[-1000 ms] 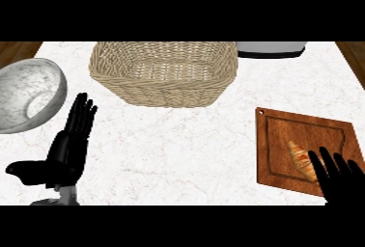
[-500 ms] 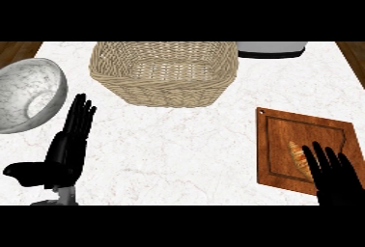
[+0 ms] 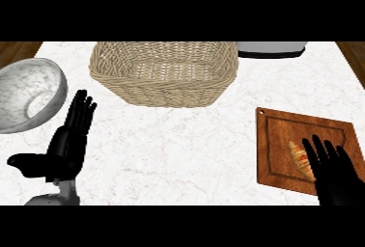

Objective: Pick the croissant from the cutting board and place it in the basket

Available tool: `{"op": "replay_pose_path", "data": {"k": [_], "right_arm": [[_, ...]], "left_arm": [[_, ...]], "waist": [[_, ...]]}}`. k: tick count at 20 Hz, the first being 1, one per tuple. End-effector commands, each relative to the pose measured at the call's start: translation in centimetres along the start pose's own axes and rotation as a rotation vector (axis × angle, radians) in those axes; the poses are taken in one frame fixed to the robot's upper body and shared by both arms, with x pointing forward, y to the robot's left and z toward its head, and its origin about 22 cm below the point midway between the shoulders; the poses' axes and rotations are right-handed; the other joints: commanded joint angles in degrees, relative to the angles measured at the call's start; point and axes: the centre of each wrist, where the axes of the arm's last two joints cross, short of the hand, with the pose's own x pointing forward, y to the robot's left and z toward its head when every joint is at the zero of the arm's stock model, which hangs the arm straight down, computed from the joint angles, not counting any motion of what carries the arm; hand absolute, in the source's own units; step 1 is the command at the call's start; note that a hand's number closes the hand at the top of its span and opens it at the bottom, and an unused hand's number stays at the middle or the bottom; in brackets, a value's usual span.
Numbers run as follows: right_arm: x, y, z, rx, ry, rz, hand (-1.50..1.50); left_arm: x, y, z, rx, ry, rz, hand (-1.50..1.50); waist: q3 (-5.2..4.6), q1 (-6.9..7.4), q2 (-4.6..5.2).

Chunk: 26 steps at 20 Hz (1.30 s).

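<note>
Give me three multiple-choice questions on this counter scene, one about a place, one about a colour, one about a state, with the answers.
1. Where does the croissant lie?
A. in the wicker basket
B. on the wooden cutting board
C. in the bowl

2. What colour is the bowl?
A. speckled grey
B. red
C. green

3. How are the right hand's fingers?
A. curled round the croissant
B. straight, partly over the croissant
C. curled into an empty fist

Answers:
1 B: the croissant rests on the board's brown wood.
2 A: the bowl's inside is mottled grey and white.
3 B: the fingers extend flat and cover the croissant's right side.
</note>
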Motion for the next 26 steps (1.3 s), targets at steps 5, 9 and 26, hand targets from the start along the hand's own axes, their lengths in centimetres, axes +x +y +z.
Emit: {"op": "replay_pose_path", "data": {"k": [5,9,26], "right_arm": [[0.3,3.2,0.3,0.037,0.001,0.017,-1.5],[-0.3,1.6,-1.7,0.063,0.047,0.03,-1.5],[-2.1,7.0,-3.6,0.082,0.022,-0.001,-1.5]], "left_arm": [[-1.4,-0.5,0.0,0.012,-0.001,0.008,0.0],[0.3,0.0,2.4,0.004,-0.013,-0.003,0.0],[0.3,-1.2,0.7,0.012,0.005,0.0,0.0]], "waist": [[-0.01,-0.11,0.01],[-0.01,0.15,-0.03],[0.0,0.06,0.02]]}}
